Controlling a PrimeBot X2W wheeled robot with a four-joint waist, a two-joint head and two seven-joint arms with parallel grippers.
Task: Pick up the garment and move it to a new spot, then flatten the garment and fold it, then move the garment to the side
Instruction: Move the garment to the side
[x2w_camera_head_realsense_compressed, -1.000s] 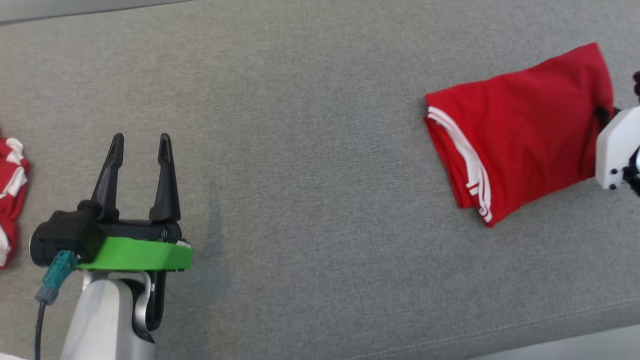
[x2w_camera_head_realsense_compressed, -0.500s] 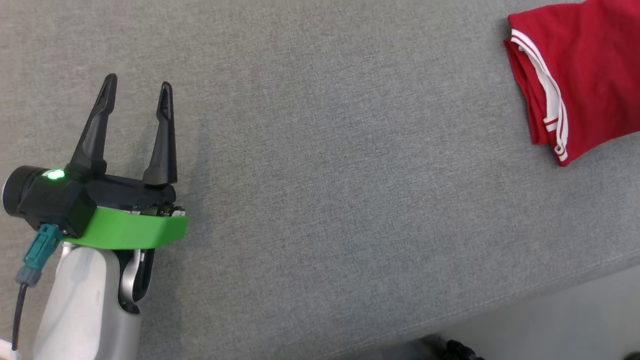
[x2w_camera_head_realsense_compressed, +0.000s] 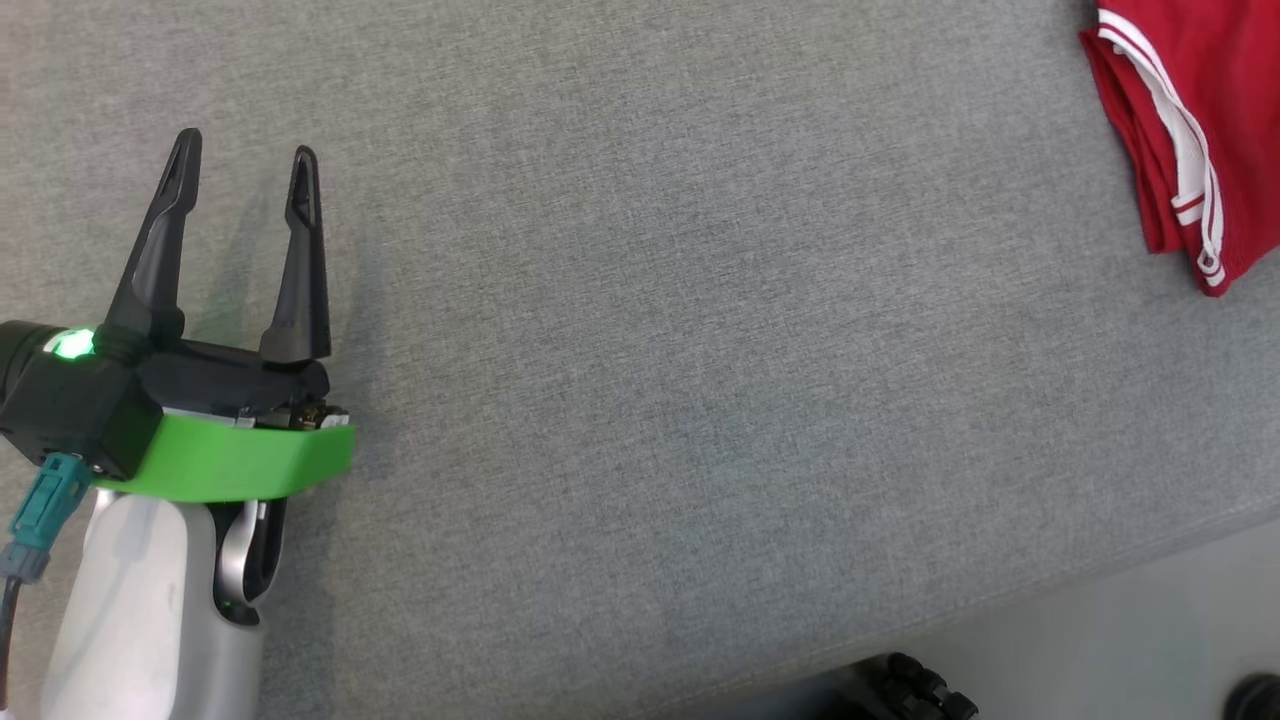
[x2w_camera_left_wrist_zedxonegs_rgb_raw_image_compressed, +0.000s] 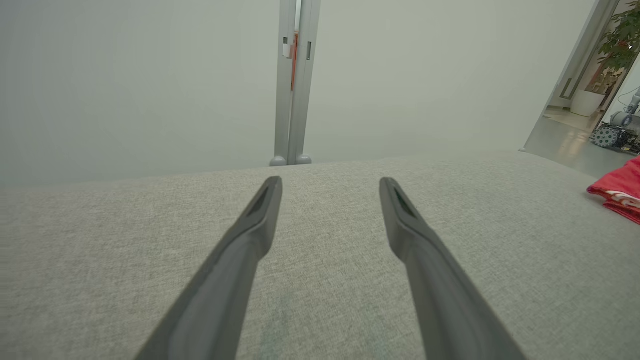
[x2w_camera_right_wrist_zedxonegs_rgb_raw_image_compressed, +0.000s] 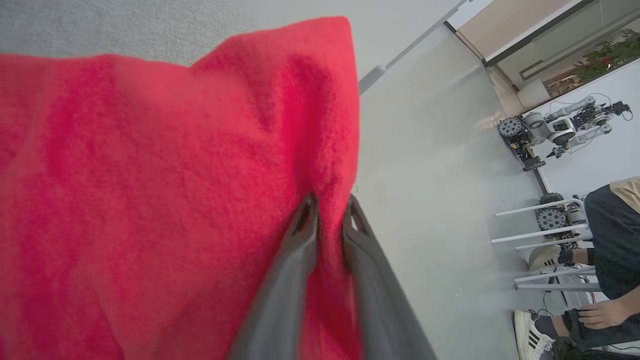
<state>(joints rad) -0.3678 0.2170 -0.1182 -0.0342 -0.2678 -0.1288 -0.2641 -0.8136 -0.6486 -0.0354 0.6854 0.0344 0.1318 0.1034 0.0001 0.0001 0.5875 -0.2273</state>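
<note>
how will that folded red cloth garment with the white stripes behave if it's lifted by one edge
Likely floppy: the folded red cloth garment with white stripes puckers where the right gripper pinches its edge. Probably light, since thin layers show at the striped fold. Lifted by one edge, the fold may well sag open.

Red garment (x2w_camera_head_realsense_compressed: 1245, 110), white-striped trim: folded, lying flat on grey surface (x2w_camera_head_realsense_compressed: 640, 300), at far right.
</note>
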